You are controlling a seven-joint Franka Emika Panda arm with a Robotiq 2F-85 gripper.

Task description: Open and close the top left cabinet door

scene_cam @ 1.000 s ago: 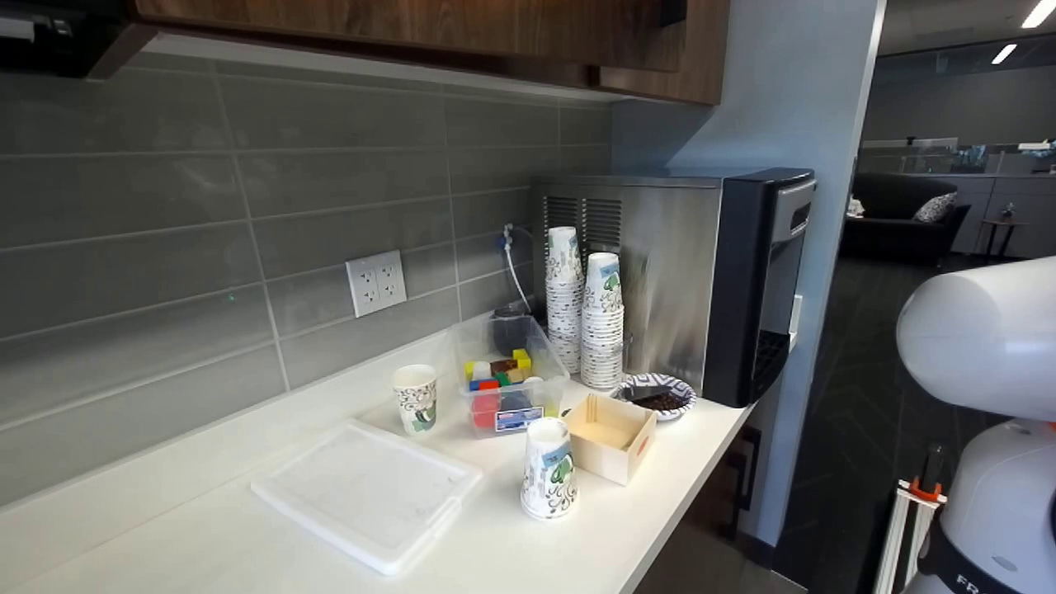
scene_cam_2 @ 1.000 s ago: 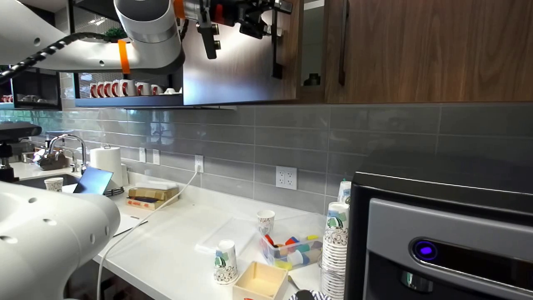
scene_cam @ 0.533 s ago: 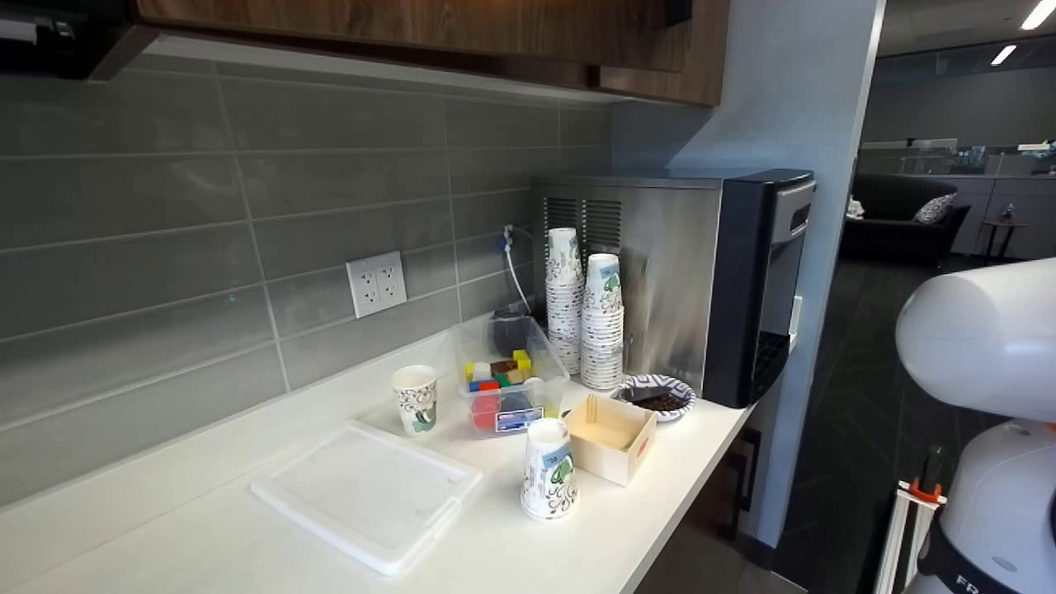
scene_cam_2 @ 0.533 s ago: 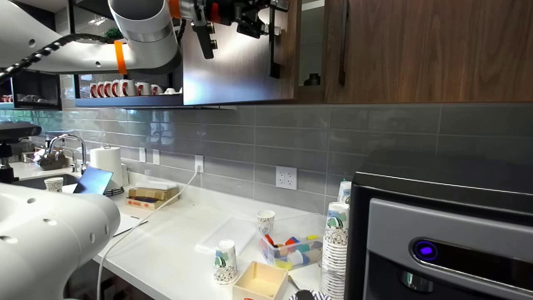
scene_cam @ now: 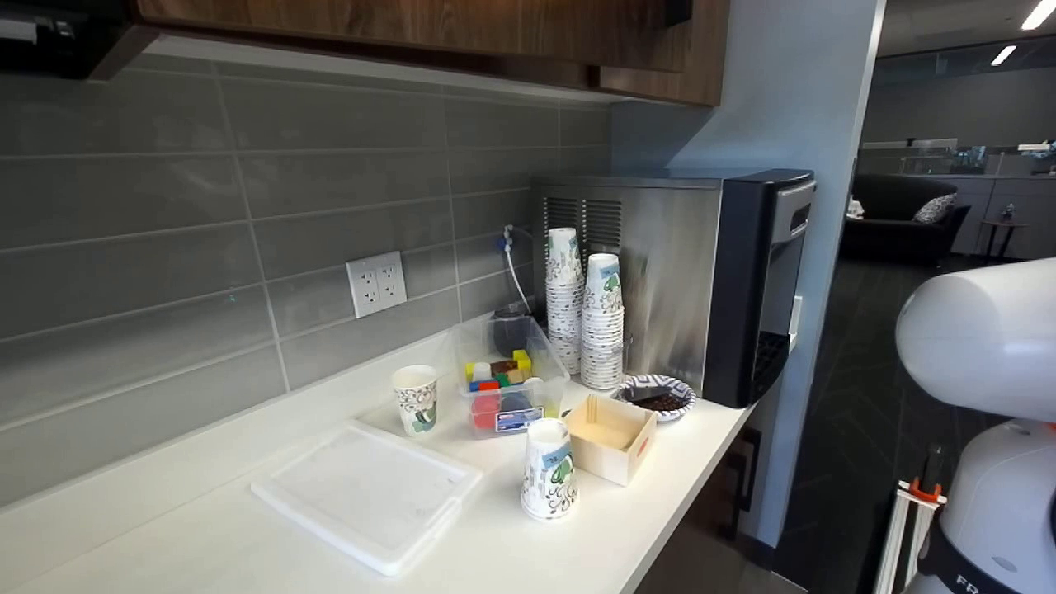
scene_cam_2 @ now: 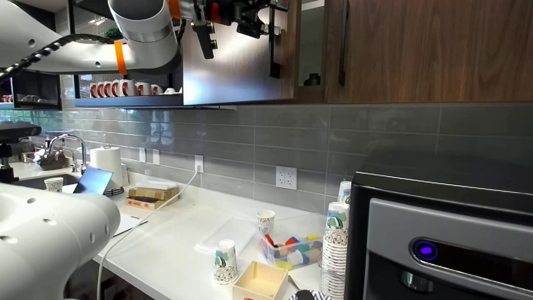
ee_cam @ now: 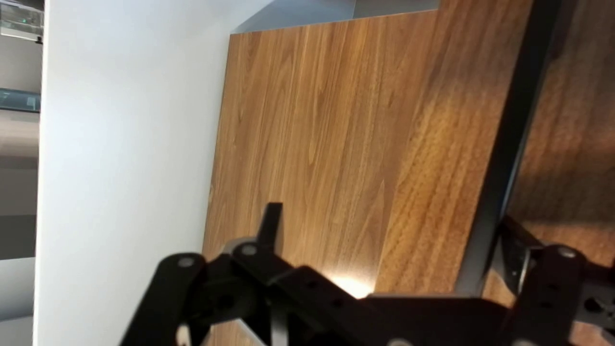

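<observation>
The wooden cabinet door [scene_cam_2: 233, 79] stands ajar, with a narrow gap at its right edge. Its underside edge also shows in an exterior view [scene_cam: 429, 29]. The black bar handle [scene_cam_2: 272, 54] is upright near that edge, and it also shows in the wrist view [ee_cam: 504, 144]. My gripper [scene_cam_2: 242, 41] is at the handle with its fingers wide apart. In the wrist view the gripper [ee_cam: 390, 218] has one fingertip against or just behind the handle's right side. The opposite finger [ee_cam: 271, 226] stands well apart from the handle.
A neighbouring closed wooden door [scene_cam_2: 433, 50] with its own handle [scene_cam_2: 343, 41] is to the right. An ice machine [scene_cam_2: 449, 233] stands below it. The counter [scene_cam_2: 166, 250] holds cups [scene_cam_2: 225, 262], a wooden box [scene_cam_2: 261, 281] and a clear bin [scene_cam_2: 291, 252]. An open shelf holds mugs [scene_cam_2: 125, 88].
Between one second and half a second ago, the gripper and handle shifted slightly left in an exterior view and the door swung slightly further open. Since then nothing has visibly moved.
</observation>
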